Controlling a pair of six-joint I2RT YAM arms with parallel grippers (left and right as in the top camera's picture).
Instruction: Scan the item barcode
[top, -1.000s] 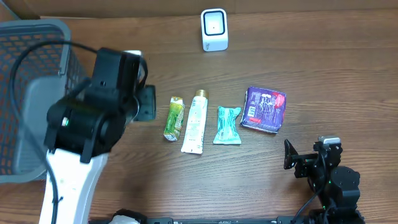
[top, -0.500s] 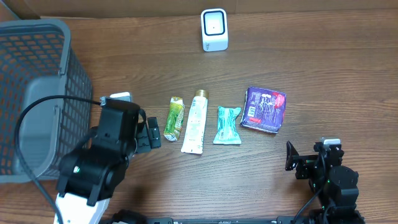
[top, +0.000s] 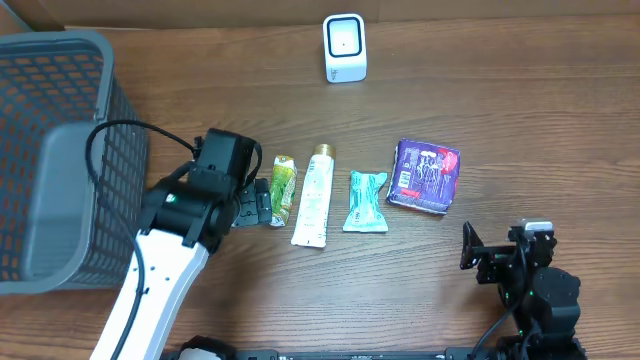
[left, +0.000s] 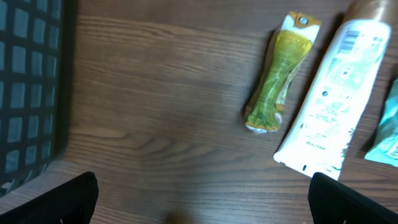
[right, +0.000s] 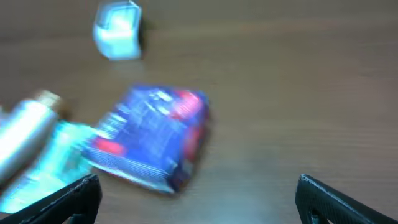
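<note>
- Table (top: 520, 120): dark brown wood grain, matte, seen from overhead.
- Lighter tan strip along the 12 o'clock edge; cannot tell what it is. Nothing else of the room shows.
- Grey mesh basket (top: 112, 150) fills the 9 to 10 o'clock side, with a pale grey shape inside it.
- White scanner (top: 344, 47) stands at 12 o'clock, well apart from the items.
- The items lie flat in a row mid-table, none held.
- Green-yellow sachet (top: 280, 189) is at the 9 o'clock end, then the white tube (top: 314, 197), teal packet (top: 366, 201) and purple packet (top: 425, 175) at the 3 o'clock end.
- The sachet lies just beside the tube; the purple packet sits slightly toward 12 o'clock of the row.
- Left claw (top: 258, 203): fingers wide apart, nothing between them, just at 9 o'clock of the sachet, high over bare wood.
- Right claw (right: 199, 202): fingers wide apart, empty, at 5 o'clock of the table. The purple packet is toward 11 o'clock of it; its wrist view is blurred.
</note>
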